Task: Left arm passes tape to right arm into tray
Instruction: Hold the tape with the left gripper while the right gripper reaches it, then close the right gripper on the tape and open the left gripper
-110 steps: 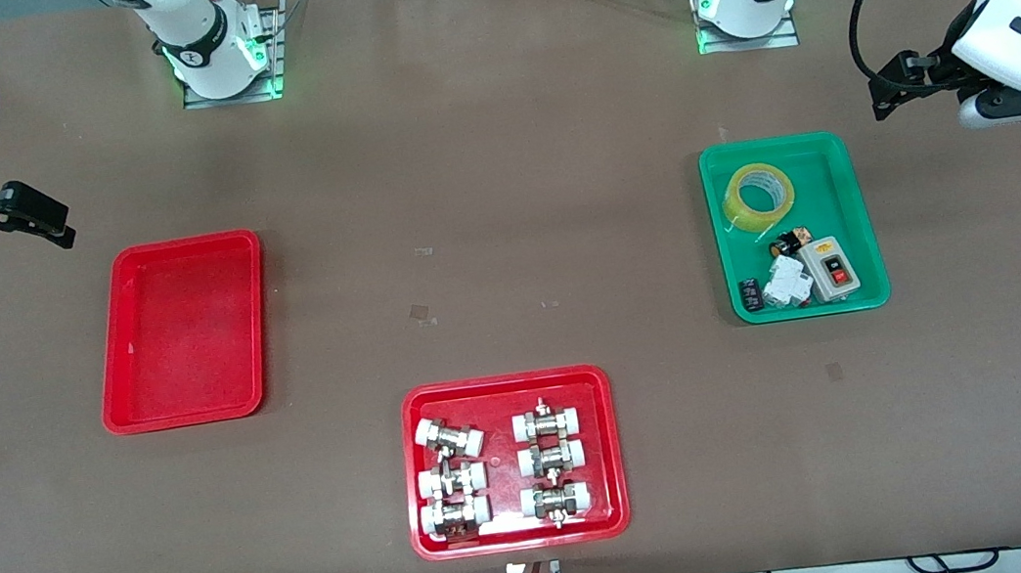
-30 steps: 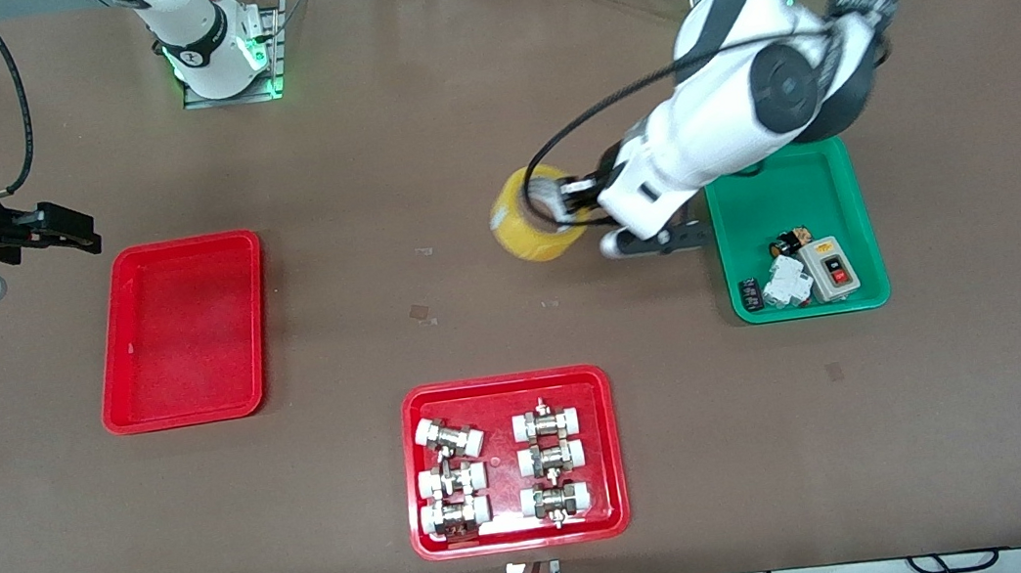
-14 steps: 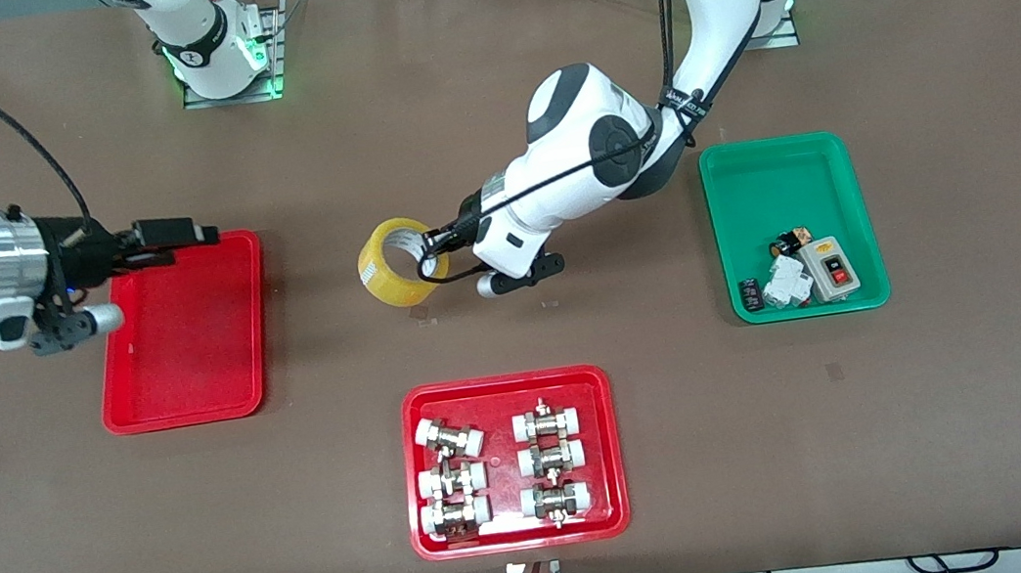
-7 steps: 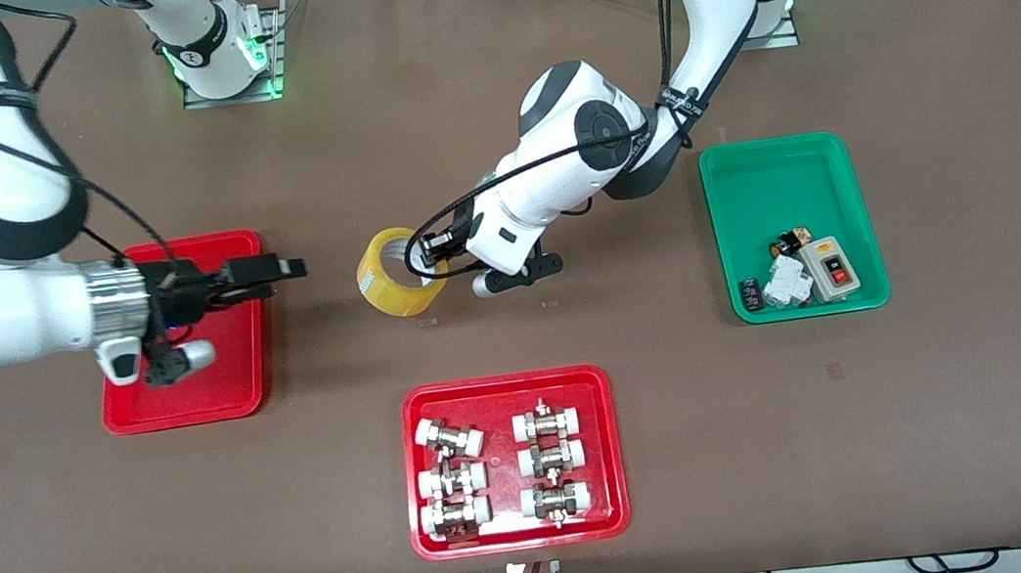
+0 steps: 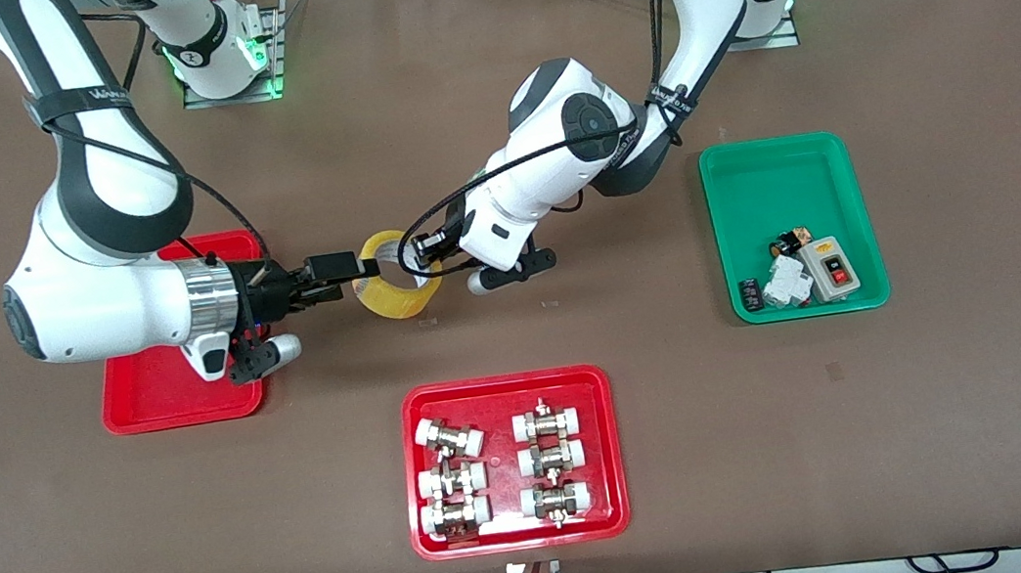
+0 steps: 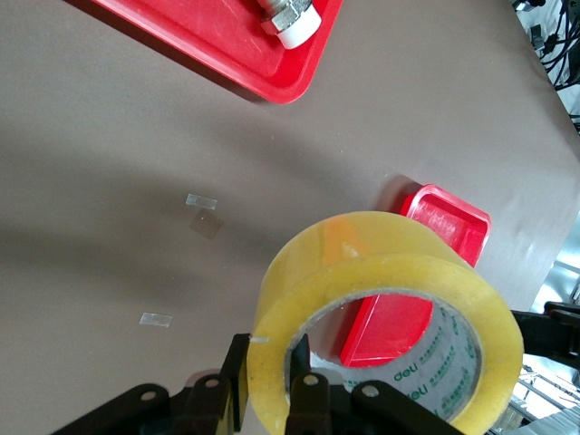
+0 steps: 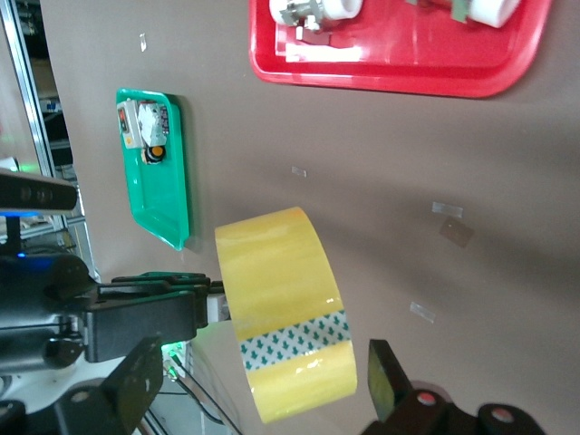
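The yellow tape point(image 5: 393, 294) hangs in the air over the bare table between the plain red tray point(image 5: 154, 409) and the green tray. My left gripper point(image 5: 425, 250) is shut on the roll's wall, one finger inside the core and one outside, as the left wrist view point(image 6: 265, 385) shows on the tape point(image 6: 381, 263). My right gripper point(image 5: 353, 271) is open at the roll's other end. In the right wrist view point(image 7: 263, 388) its fingers stand wide apart on either side of the tape point(image 7: 281, 290) without touching it. The tray also shows in the left wrist view point(image 6: 446, 216).
A red tray with white-capped metal fittings point(image 5: 521, 532) lies nearer the front camera, under the hand-over spot's near side. A green tray point(image 5: 785, 162) with small electrical parts lies toward the left arm's end. The right arm's body hangs over the plain red tray.
My right arm has swung from over the plain red tray toward the tape, and its open fingers now straddle the roll. My left arm holds the tape almost still.
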